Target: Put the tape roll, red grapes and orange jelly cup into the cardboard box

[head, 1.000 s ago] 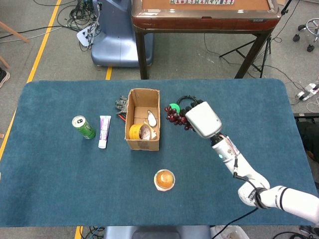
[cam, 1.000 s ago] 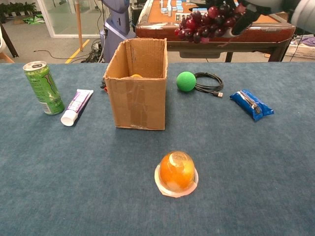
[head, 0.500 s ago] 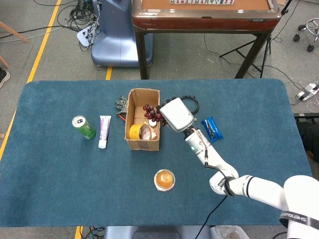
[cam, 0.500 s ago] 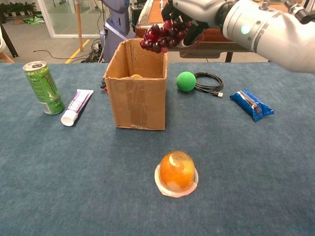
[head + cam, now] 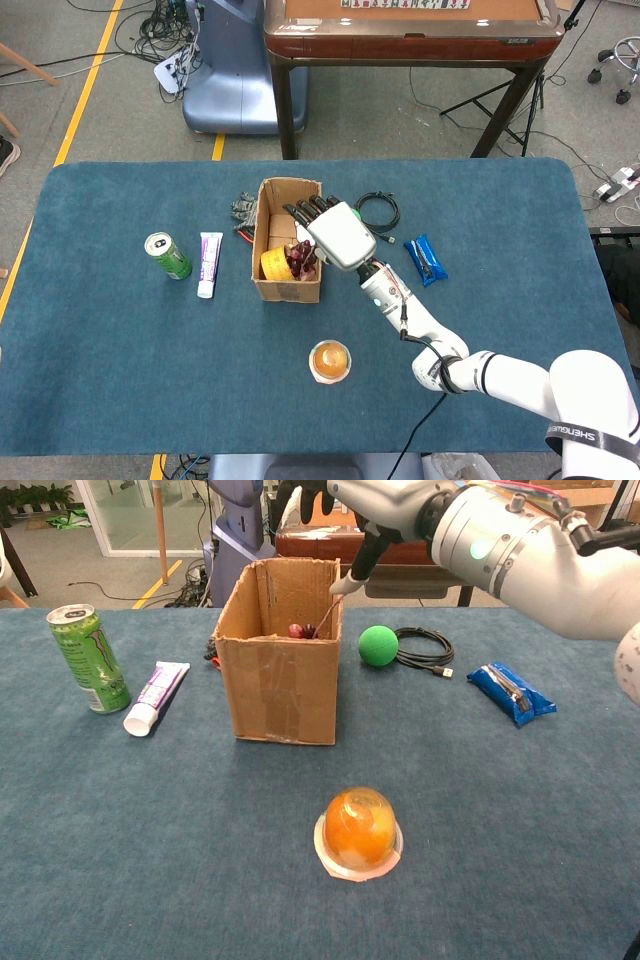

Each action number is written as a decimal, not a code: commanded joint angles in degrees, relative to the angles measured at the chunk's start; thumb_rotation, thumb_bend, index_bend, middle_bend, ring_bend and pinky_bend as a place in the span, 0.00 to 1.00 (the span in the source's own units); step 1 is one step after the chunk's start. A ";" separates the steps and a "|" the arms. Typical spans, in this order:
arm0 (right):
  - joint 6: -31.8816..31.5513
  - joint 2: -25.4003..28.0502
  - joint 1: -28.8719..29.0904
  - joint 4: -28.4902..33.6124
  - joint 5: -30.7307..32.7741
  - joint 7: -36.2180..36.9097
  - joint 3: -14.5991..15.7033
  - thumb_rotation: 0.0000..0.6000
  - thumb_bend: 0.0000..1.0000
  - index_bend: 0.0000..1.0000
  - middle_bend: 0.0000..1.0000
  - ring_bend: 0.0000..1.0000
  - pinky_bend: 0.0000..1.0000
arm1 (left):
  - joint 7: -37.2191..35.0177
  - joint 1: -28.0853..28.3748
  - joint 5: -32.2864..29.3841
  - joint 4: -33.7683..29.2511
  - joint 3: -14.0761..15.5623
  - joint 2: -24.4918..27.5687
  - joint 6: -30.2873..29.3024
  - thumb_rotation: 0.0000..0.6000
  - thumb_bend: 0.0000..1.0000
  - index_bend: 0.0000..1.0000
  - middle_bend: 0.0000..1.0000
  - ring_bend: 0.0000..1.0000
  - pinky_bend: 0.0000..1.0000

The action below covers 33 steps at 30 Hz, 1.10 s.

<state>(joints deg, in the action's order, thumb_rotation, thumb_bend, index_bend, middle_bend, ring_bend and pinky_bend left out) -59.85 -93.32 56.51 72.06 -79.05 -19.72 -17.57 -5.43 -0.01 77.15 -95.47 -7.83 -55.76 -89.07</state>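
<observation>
Your right hand [image 5: 335, 232] hovers over the cardboard box [image 5: 288, 275], fingers spread, nothing in it. Tape roll [image 5: 273, 263] and red grapes [image 5: 299, 259] lie inside. Your orange jelly cup [image 5: 330, 361] sits at the box's five o'clock.

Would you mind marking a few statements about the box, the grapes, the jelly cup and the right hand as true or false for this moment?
1. The red grapes lie inside the cardboard box. True.
2. The orange jelly cup is already in the box. False: it stands on the table in front of the box.
3. The right hand hangs over the box with its fingers spread, holding nothing. True.
4. The green can lies on its side. False: it stands upright, left of the box.
5. The green ball sits in the box. False: it rests on the table to the right of the box.
</observation>
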 commanded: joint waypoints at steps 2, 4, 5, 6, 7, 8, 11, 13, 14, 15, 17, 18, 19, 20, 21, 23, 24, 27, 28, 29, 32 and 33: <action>-1.95 4.19 -1.95 5.30 -3.40 -0.32 2.67 1.00 0.00 0.19 0.29 0.27 0.48 | 0.11 0.03 -0.16 0.05 -0.05 -0.04 0.06 1.00 0.33 0.43 0.44 0.34 0.53; -3.60 6.60 -3.26 8.17 -6.16 -1.33 4.63 1.00 0.00 0.19 0.30 0.27 0.48 | 0.20 0.11 -0.36 0.11 -0.14 -0.07 0.18 1.00 0.33 0.43 0.44 0.34 0.53; -4.25 7.56 -3.85 9.53 -7.19 -1.56 5.43 1.00 0.00 0.20 0.31 0.27 0.48 | 0.26 0.15 -0.47 0.15 -0.18 -0.10 0.25 1.00 0.33 0.43 0.44 0.34 0.53; -4.74 8.55 -4.44 10.94 -8.14 -1.64 6.25 1.00 0.00 0.20 0.32 0.27 0.48 | 0.31 0.20 -0.61 0.17 -0.23 -0.12 0.34 1.00 0.33 0.43 0.44 0.34 0.53; -5.24 9.92 -5.18 12.86 -9.30 -1.62 7.30 1.00 0.00 0.22 0.33 0.27 0.48 | 0.38 0.24 -0.78 0.18 -0.29 -0.14 0.43 1.00 0.33 0.43 0.44 0.34 0.53; -5.54 10.90 -5.70 14.23 -10.12 -1.64 8.06 1.00 0.00 0.22 0.34 0.27 0.48 | 0.45 0.28 -0.88 0.18 -0.34 -0.15 0.47 1.00 0.33 0.43 0.44 0.34 0.53; -6.32 13.77 -7.22 18.15 -12.64 -1.85 10.34 1.00 0.00 0.24 0.36 0.27 0.48 | 0.76 0.31 -1.01 0.15 -0.40 -0.24 0.42 1.00 0.33 0.43 0.44 0.34 0.53; -6.55 15.43 -8.11 20.31 -14.14 -2.09 11.78 1.00 0.00 0.25 0.37 0.27 0.48 | 1.03 0.34 -1.09 0.15 -0.37 -0.30 0.49 1.00 0.33 0.43 0.44 0.34 0.53; -6.60 16.04 -8.46 21.09 -14.75 -2.19 12.36 1.00 0.00 0.25 0.37 0.27 0.48 | 1.15 0.33 -1.13 0.17 -0.35 -0.34 0.50 1.00 0.33 0.43 0.44 0.34 0.53; -6.63 16.58 -8.79 21.79 -15.34 -2.30 12.93 1.00 0.00 0.25 0.37 0.27 0.48 | 1.25 0.30 -1.14 0.18 -0.31 -0.39 0.47 1.00 0.33 0.43 0.44 0.34 0.53; -6.57 17.64 -9.54 23.03 -16.47 -2.52 14.15 1.00 0.00 0.25 0.40 0.28 0.49 | 1.42 0.29 -1.20 0.23 -0.29 -0.49 0.45 1.00 0.33 0.43 0.44 0.34 0.53; -6.45 18.00 -9.83 23.42 -16.84 -2.67 14.63 1.00 0.00 0.25 0.42 0.30 0.49 | 1.47 0.25 -1.23 0.26 -0.27 -0.53 0.42 1.00 0.33 0.43 0.44 0.34 0.53; -6.25 18.40 -10.18 23.83 -17.19 -3.02 15.15 1.00 0.00 0.26 0.45 0.33 0.50 | 1.52 0.21 -1.24 0.30 -0.24 -0.58 0.39 1.00 0.33 0.43 0.44 0.34 0.53; -6.01 18.64 -10.41 24.12 -17.29 -3.31 15.46 1.00 0.00 0.26 0.50 0.38 0.54 | 1.53 0.18 -1.25 0.33 -0.21 -0.62 0.37 1.00 0.33 0.43 0.44 0.34 0.53; -5.63 18.85 -10.59 24.44 -17.29 -3.55 15.73 1.00 0.00 0.26 0.55 0.43 0.57 | 1.55 0.18 -1.26 0.36 -0.20 -0.65 0.38 1.00 0.33 0.43 0.44 0.34 0.53; -4.28 19.36 -10.80 25.34 -16.92 -3.93 16.27 1.00 0.00 0.26 0.71 0.58 0.69 | 1.64 0.23 -1.34 0.44 -0.22 -0.69 0.49 1.00 0.33 0.43 0.44 0.34 0.53; -3.52 19.57 -10.82 25.80 -16.58 -4.08 16.45 1.00 0.00 0.26 0.75 0.62 0.72 | 1.65 0.27 -1.36 0.47 -0.23 -0.70 0.55 1.00 0.33 0.43 0.44 0.34 0.53; -0.60 20.09 -10.67 27.27 -15.08 -4.33 16.92 1.00 0.00 0.26 0.91 0.77 0.83 | 1.64 0.42 -1.56 0.51 -0.35 -0.68 0.81 1.00 0.33 0.43 0.44 0.34 0.53; 0.59 20.19 -10.55 27.66 -14.43 -4.60 17.03 1.00 0.00 0.26 0.93 0.79 0.85 | 1.62 0.44 -1.63 0.52 -0.36 -0.67 0.88 1.00 0.33 0.43 0.44 0.34 0.53; 1.52 20.23 -10.45 27.92 -13.91 -4.83 17.15 1.00 0.00 0.26 0.96 0.82 0.87 | 1.59 0.44 -1.66 0.52 -0.37 -0.65 0.91 1.00 0.33 0.43 0.44 0.34 0.53; 4.24 20.03 -10.16 28.37 -12.34 -5.82 17.45 1.00 0.00 0.26 0.99 0.86 0.89 | 1.45 0.40 -1.67 0.52 -0.40 -0.62 0.87 1.00 0.33 0.43 0.44 0.34 0.53; 5.19 19.84 -10.06 28.39 -11.79 -6.21 17.55 1.00 0.00 0.26 1.00 0.86 0.90 | 1.40 0.38 -1.63 0.51 -0.39 -0.61 0.82 1.00 0.33 0.43 0.44 0.34 0.53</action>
<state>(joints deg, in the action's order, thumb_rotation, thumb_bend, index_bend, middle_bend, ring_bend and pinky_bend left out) -56.09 -73.35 46.20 100.04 -91.94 -25.13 -0.35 -4.02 0.38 75.50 -94.95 -8.22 -56.38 -88.22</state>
